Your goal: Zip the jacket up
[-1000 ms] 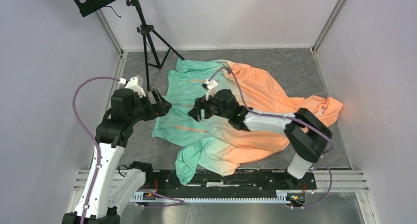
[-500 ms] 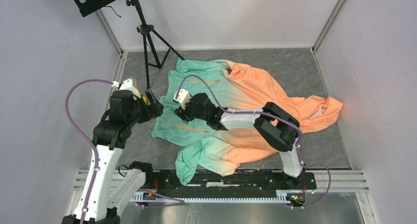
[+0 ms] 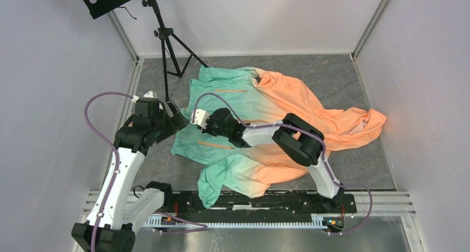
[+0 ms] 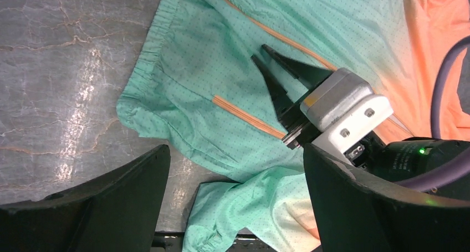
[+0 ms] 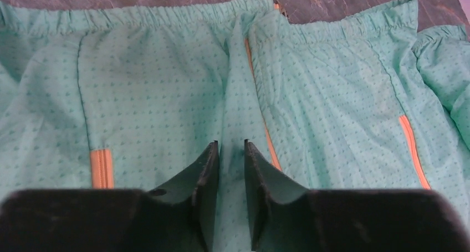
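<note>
**Jacket** [image 3: 288, 99] lying crumpled on the grey table [image 3: 343, 75], mint end to the left and peach end to the right; front panels parted at the hem. **Right gripper** [image 5: 230, 145] low over the jacket's mint front, jaws narrow with a slim gap, straddling a raised fold just beside the orange front zipper [image 5: 267, 137]; whether the fold is pinched cannot be told. Pocket zip [image 5: 102, 168] well to one side of that fold. **Left gripper** [image 4: 235, 152] above the jacket's mint hem, jaws wide, holding nothing.
</note>
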`<control>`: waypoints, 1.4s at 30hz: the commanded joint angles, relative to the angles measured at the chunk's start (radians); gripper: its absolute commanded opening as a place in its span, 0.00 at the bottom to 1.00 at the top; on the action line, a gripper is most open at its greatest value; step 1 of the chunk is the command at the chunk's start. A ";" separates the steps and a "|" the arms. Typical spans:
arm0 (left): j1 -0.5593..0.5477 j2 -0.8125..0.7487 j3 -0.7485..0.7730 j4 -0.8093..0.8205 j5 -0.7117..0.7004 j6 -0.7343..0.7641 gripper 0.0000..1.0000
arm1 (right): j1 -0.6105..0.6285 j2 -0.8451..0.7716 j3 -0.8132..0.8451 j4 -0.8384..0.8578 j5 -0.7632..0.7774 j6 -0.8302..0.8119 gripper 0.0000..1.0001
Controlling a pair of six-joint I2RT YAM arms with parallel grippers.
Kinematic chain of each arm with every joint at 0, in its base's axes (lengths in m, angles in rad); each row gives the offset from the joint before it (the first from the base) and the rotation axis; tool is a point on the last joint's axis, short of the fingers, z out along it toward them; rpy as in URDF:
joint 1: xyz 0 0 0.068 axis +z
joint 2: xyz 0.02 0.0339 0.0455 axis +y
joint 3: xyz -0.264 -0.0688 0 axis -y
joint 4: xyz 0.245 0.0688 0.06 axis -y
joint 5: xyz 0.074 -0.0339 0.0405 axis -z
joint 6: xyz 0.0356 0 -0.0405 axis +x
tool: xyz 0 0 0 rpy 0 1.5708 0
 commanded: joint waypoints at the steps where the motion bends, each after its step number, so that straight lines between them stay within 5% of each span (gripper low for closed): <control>1: 0.009 0.028 -0.010 0.044 0.019 -0.080 0.95 | 0.005 -0.006 0.056 0.032 -0.039 -0.007 0.17; 4: 0.029 0.084 0.003 0.062 0.083 -0.062 0.95 | 0.009 -0.042 0.048 0.000 -0.101 0.044 0.01; 15: 0.107 0.221 -0.049 0.213 0.203 -0.118 1.00 | 0.035 -0.205 -0.249 0.212 -0.245 0.414 0.01; 22: 0.129 0.339 -0.100 0.296 0.204 -0.101 0.99 | 0.035 -0.136 -0.189 0.122 -0.331 0.460 0.26; 30: 0.254 0.409 -0.116 0.397 0.297 -0.055 0.83 | -0.013 -0.188 -0.170 0.060 -0.311 0.582 0.39; 34: 0.257 0.455 -0.096 0.430 0.276 -0.033 0.72 | -0.019 -0.114 -0.162 0.155 -0.404 0.684 0.36; 42: 0.218 0.466 -0.057 0.432 0.057 0.032 0.65 | -0.022 -0.073 -0.156 0.167 -0.429 0.674 0.22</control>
